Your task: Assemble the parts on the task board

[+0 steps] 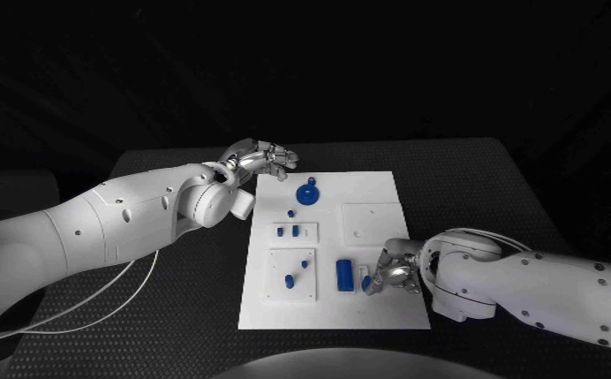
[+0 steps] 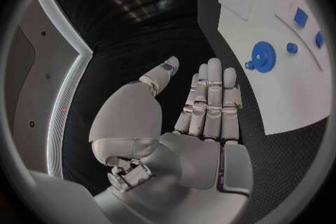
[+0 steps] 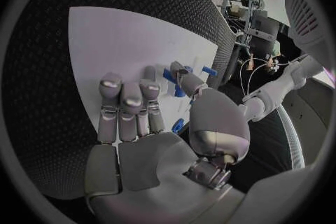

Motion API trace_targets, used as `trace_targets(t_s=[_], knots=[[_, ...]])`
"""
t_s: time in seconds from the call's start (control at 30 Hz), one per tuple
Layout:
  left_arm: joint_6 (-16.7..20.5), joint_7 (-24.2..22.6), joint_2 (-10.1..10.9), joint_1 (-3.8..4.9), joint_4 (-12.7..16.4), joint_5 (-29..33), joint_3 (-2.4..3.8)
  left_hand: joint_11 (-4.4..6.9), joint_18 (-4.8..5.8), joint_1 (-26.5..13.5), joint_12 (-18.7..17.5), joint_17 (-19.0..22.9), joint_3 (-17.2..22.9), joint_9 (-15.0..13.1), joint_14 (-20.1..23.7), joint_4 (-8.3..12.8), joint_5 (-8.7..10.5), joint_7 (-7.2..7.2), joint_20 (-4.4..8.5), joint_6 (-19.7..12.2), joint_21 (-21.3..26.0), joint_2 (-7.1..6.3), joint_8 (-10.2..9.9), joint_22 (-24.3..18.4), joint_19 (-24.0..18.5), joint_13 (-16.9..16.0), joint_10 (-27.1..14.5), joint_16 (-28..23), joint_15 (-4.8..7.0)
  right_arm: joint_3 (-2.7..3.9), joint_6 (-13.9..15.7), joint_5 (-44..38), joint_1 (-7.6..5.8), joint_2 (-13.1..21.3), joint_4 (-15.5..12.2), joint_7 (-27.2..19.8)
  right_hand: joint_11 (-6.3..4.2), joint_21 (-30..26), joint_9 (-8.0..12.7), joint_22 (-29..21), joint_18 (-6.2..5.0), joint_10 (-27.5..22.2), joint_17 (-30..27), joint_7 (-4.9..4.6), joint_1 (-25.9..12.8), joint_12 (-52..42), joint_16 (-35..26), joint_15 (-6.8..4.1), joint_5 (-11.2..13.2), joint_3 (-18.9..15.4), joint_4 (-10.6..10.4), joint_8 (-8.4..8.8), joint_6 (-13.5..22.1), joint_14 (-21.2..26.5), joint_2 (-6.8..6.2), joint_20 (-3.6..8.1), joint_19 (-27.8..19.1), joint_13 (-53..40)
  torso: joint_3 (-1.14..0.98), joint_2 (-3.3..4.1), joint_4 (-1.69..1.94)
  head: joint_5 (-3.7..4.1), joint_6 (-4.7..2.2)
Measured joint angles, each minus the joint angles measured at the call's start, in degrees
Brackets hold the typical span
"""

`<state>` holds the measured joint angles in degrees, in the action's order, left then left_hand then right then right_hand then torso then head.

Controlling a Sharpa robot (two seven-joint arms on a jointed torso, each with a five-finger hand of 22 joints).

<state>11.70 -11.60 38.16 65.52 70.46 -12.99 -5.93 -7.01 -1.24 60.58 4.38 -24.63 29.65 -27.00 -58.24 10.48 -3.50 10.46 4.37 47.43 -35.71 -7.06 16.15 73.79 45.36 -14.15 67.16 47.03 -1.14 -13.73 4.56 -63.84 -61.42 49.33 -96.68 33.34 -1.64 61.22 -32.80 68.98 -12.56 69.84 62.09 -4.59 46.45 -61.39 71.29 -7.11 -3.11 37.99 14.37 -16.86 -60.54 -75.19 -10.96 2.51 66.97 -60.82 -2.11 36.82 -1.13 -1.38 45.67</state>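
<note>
The right hand (image 1: 388, 270) holds nothing, its fingertips well above the task board (image 1: 369, 193), just beside the blue block (image 1: 343, 274). The left hand (image 1: 259, 160) holds nothing, fingers straight and slightly apart over the desk (image 1: 484, 185), with the blue gear (image 1: 307, 193) just beyond its fingertips.

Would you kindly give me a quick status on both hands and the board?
Left hand open, empty, at the board's far corner. Right hand over near edge, empty. Blue gear seated. Nothing blocking.
</note>
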Motion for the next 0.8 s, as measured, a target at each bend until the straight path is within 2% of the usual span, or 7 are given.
trace_targets(t_s=[0.03,0.5,0.7,0.8], knots=[[0.0,0.0,0.0,0.0,0.0,0.0,0.0,0.0,0.01,0.0,0.0,0.0,0.0,0.0,0.0,0.0,0.0,0.0,0.0,0.0,0.0,0.0,0.0,0.0,0.0,0.0,0.0,0.0,0.0,0.0,0.04,0.02,0.0,0.0,0.01,-0.02,0.0,0.0,0.0,0.0,0.0,0.0,0.0,0.0,-0.36,0.0,0.0,0.0,0.0,-0.23,-0.23,0.0,0.0,0.0,0.36,0.0,0.0,0.0,0.01,0.01,0.0,0.0,0.0],[-0.05,0.08,-0.05,0.0,-0.04,-0.01,0.0,0.0,-0.03,0.0,0.0,-0.05,0.0,0.0,0.0,0.0,0.0,0.0,0.05,0.0,0.0,0.0,0.0,0.05,0.05,0.0,0.0,0.0,0.0,-0.01,0.13,0.6,0.01,0.3,-0.04,-0.36,0.0,0.0,0.15,-0.05,-0.01,0.0,0.06,0.01,-0.59,0.0,0.0,0.1,0.0,-0.44,-0.45,0.13,0.0,0.09,0.55,-0.05,0.04,0.01,0.09,-0.01,0.0,-0.05,-0.18],[-0.07,0.16,-0.02,0.0,-0.11,-0.03,0.0,0.0,-0.44,0.0,0.0,-0.05,0.0,-0.01,0.0,0.0,0.0,0.0,0.15,0.0,0.0,0.0,0.0,0.04,0.15,0.0,0.0,0.0,0.0,-0.04,0.58,1.62,0.05,0.78,-0.18,-0.81,0.0,0.0,0.16,-0.16,-0.01,0.0,0.06,0.01,-2.46,0.0,0.0,0.16,0.0,-1.32,-1.34,0.37,0.0,0.15,-1.12,-0.06,0.04,0.0,0.08,-0.01,-0.02,-0.06,-0.14],[-0.09,0.19,-0.03,0.0,-0.11,-0.03,0.0,0.0,-0.44,0.0,0.0,-0.04,0.0,-0.01,0.0,0.0,0.0,0.0,0.14,0.0,0.0,0.0,0.0,0.04,0.14,0.0,0.0,0.0,0.0,-0.04,0.97,2.17,0.06,1.08,-0.27,-1.05,0.0,0.0,0.1,-0.25,-0.01,0.0,0.13,0.02,-4.74,0.0,0.0,0.17,0.0,-2.42,-2.44,0.46,0.0,0.15,-1.25,-0.06,0.04,-0.05,0.05,-0.01,-0.01,-0.05,-0.09]])
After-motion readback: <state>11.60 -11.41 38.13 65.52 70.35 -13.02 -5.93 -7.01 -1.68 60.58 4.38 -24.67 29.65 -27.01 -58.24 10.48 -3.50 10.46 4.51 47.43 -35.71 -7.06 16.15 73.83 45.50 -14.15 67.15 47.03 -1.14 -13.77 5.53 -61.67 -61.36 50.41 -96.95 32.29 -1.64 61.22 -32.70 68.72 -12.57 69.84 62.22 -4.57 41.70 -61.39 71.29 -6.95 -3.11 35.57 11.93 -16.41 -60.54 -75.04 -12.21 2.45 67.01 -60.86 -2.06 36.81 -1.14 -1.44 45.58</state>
